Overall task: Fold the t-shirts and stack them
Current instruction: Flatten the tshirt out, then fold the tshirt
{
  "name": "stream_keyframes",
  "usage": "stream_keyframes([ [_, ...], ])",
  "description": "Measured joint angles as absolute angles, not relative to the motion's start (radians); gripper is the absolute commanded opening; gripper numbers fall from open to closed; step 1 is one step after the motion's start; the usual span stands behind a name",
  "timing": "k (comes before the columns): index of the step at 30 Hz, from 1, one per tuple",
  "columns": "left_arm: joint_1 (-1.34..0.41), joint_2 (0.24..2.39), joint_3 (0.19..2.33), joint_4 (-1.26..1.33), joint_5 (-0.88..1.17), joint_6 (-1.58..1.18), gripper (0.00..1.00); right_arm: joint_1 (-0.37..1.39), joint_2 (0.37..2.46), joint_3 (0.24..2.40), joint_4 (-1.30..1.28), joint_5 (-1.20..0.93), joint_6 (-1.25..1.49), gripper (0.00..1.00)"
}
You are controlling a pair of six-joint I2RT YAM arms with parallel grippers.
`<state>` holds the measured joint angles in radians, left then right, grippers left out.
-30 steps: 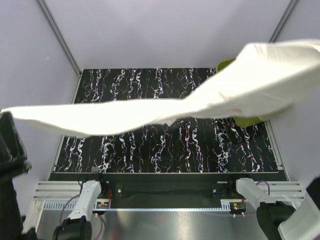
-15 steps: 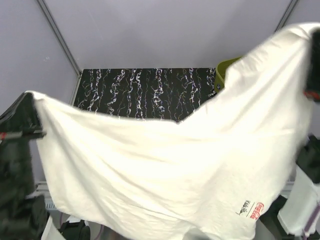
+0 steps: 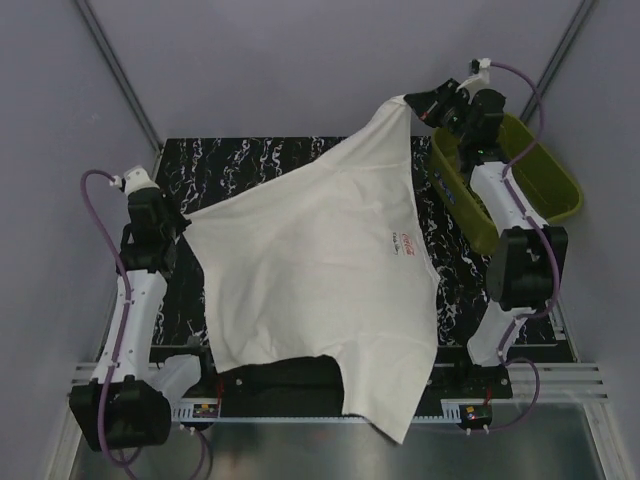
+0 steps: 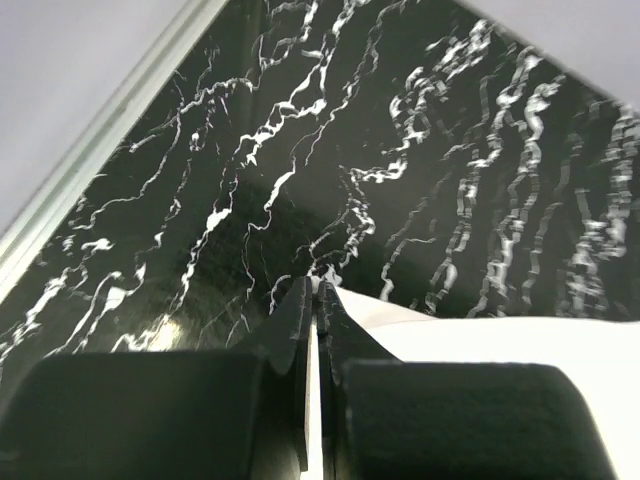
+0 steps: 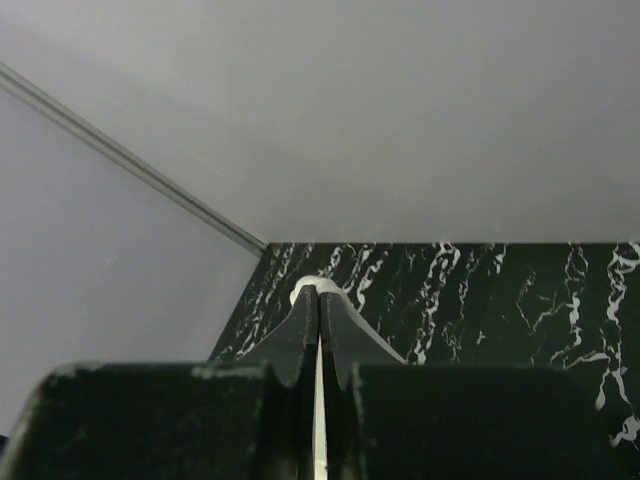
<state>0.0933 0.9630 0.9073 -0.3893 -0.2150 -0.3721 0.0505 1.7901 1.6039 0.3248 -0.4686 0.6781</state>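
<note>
t-shirt [image 3: 320, 270] swung down, spread wide, off-white

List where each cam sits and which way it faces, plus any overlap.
Top external: above, behind the bases, looking down on table; both arms, t-shirt spread between them.
Left wrist: on left gripper, facing along table; shut on t-shirt edge.
Right wrist: on right gripper, facing wall; same pinch.
Shared: all show table and t-shirt.

Black white-veined table [image 3: 260, 160] — green bin [image 3: 555, 195] at its far right corner, off-white t-shirt [image 3: 320, 270] spread over it.
</note>
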Motion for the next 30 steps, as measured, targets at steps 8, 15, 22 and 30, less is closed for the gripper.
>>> stream_keyframes([
  [8, 0.135, 1.354, 0.927, -0.162, -0.208, -0.323, 0.0, 0.066, 2.031, 1.716, 0.352, -0.521, 0.638, 0.0],
  [15, 0.159, 1.515, 1.018, -0.118, -0.19, -0.279, 0.0, 0.073, 2.129, 1.83, 0.353, -0.543, 0.605, 0.0],
  [22, 0.161, 1.547, 1.099, -0.109, -0.18, -0.273, 0.0, 0.076, 2.139, 1.844, 0.33, -0.542, 0.574, 0.0],
  [30, 0.163, 1.53, 1.1, -0.181, -0.122, -0.306, 0.0, 0.076, 2.092, 1.801, 0.22, -0.515, 0.559, 0.0],
])
